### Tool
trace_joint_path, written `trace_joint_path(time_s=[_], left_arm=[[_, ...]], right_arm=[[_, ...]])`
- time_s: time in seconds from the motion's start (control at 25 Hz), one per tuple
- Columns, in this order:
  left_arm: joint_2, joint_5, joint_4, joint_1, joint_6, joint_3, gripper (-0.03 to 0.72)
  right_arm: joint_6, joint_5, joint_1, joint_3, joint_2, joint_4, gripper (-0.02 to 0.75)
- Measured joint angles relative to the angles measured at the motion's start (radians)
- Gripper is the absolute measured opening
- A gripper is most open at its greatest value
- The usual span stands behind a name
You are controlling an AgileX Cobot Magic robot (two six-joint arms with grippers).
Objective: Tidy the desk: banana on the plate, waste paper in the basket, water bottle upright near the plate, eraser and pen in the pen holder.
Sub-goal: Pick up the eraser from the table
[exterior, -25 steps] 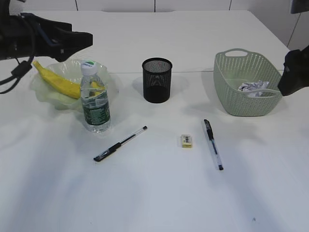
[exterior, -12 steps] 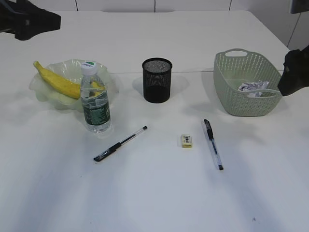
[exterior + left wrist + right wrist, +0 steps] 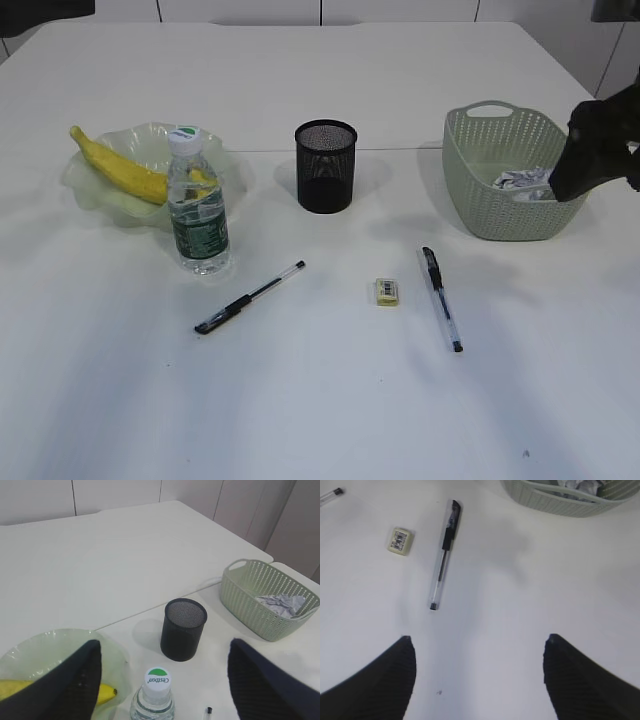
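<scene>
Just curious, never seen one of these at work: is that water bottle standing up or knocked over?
Standing up. The water bottle rests on its base beside the plate, cap on top.

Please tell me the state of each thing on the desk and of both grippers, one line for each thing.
banana: lying on the plate.
water bottle: upright, capped, beside the plate.
pen holder: upright; inside cannot be seen.
waste paper: in the basket.
eraser: flat on the desk.
left pen: lying on the desk.
right pen: lying on the desk.
left gripper: open, empty.
right gripper: open, empty.
</scene>
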Motion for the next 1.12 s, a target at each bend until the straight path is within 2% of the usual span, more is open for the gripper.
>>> trace_joint_path(time_s=[0.24, 0.8, 0.92, 1.12], left_arm=[[-0.006, 0.022, 0.0, 0.0, -0.008, 0.024, 0.537], [-0.151, 0.135, 0.0, 0.0, -0.016, 0.293, 0.532], [-0.177, 0.15, 0.0, 0.0, -0.016, 0.325, 0.531], [-0.195, 0.157, 0.0, 0.0, -0.016, 0.347, 0.531]], right_arm=[[0.0, 0.012, 0.0, 0.0, 0.0, 0.09, 0.591], [0.002, 0.052, 0.001, -0.001, 0.0, 0.157, 0.591], [0.007, 0.05, 0.031, -0.001, 0.0, 0.148, 0.591], [0.087, 0.045, 0.141, -0.043, 0.027, 0.079, 0.591]])
